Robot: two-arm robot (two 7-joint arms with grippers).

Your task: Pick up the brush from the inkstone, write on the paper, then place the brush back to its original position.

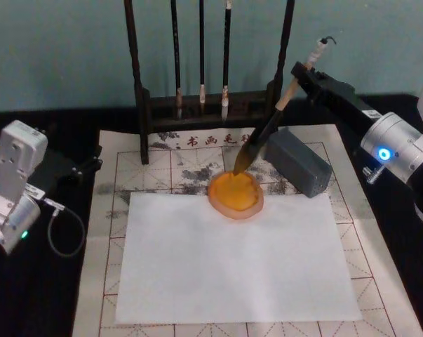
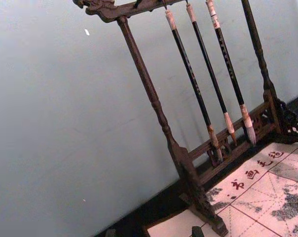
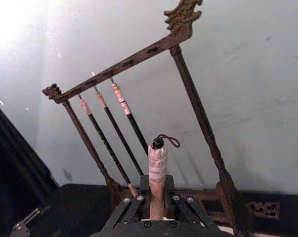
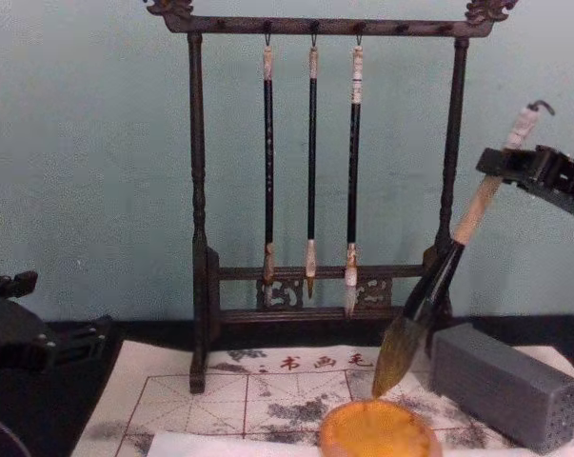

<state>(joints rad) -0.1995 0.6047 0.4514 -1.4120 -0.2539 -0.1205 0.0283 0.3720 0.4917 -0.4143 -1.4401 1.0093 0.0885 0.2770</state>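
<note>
One white sheet of paper (image 1: 239, 260) lies at lower centre on a gridded mat (image 1: 120, 210) over the dark surface (image 1: 29, 302). On its far edge sits the inkstone (image 1: 236, 193), a single round orange dish. Above it slants the brush (image 1: 266, 132), with a grey-brown tuft, black lower stem, pale tan handle and looped end. Its tip is at the dish's far rim; contact cannot be told. The right pincer (image 1: 300, 74), upper right, is clamped on the tan handle. One grey block (image 1: 299, 163) lies just beside. The left pincer (image 1: 62, 166) idles at the left edge. Behind, three thin brushes (image 1: 201, 56) hang on one wooden rack (image 1: 134, 70).
</note>
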